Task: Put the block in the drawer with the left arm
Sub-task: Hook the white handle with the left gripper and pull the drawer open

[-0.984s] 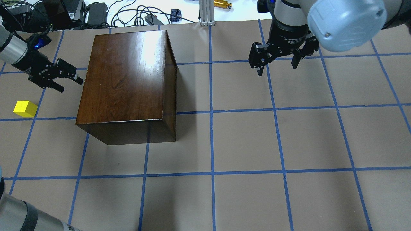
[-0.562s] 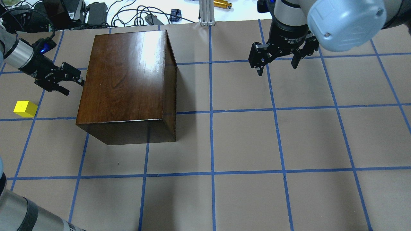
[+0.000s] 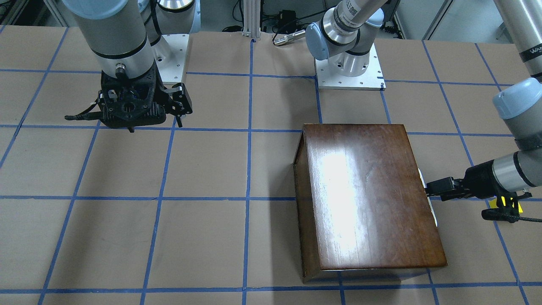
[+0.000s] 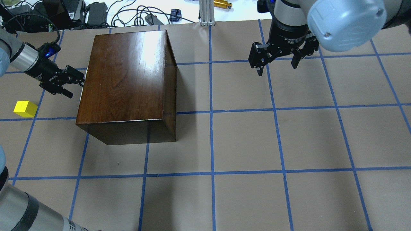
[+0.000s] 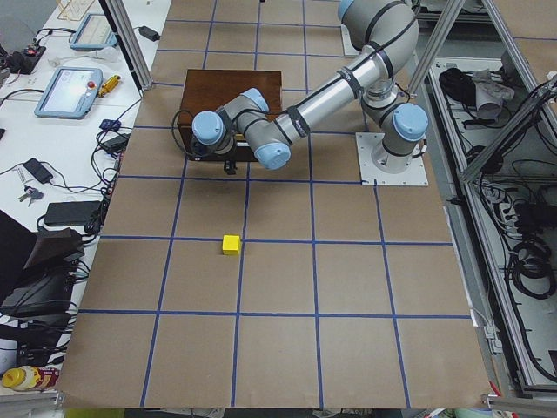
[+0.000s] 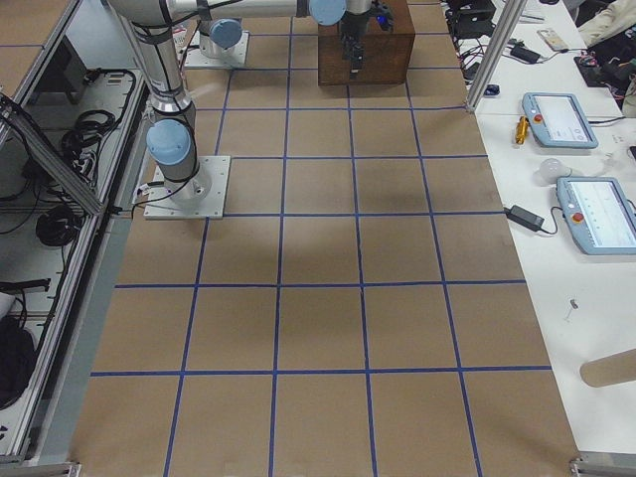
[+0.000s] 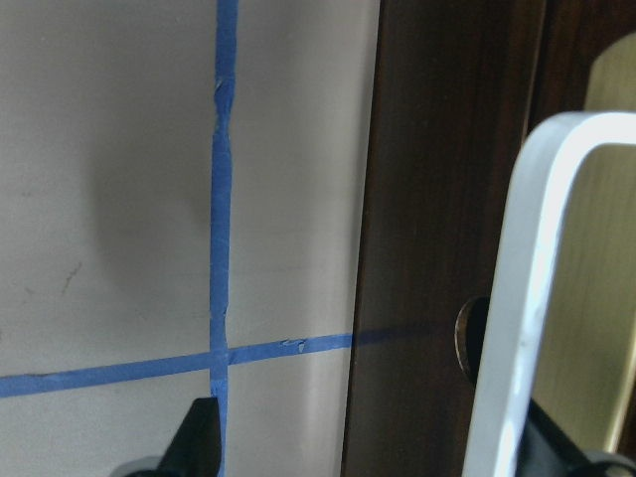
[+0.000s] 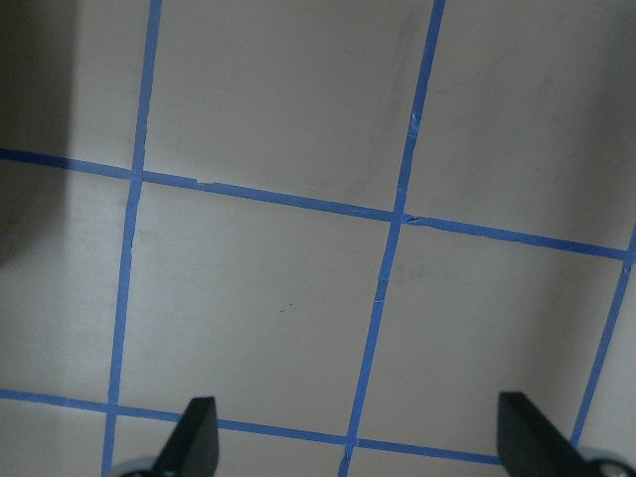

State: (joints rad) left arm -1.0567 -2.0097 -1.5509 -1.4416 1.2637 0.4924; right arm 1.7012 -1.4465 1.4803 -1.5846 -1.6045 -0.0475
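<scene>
The yellow block [image 4: 25,108] lies on the table left of the dark brown wooden box [image 4: 128,77]; it also shows in the exterior left view [image 5: 231,245]. The drawer is shut in the box's left face. Only its dark front panel [image 7: 437,248] and white handle [image 7: 527,298] show. My left gripper [image 4: 74,85] is open and right at that face, with the handle between its fingers [image 7: 199,442]. It holds nothing. My right gripper [image 4: 276,68] is open and empty, hanging above the table at the far right.
Cables, power bricks and a metal post [image 4: 207,12] lie beyond the table's far edge. The brown paper table [image 4: 244,141] has a blue tape grid. My right arm's large elbow cap [image 4: 346,22] hangs over the far right corner.
My left gripper has moved down a little at the box's left face. The block, box and right arm have not moved.
</scene>
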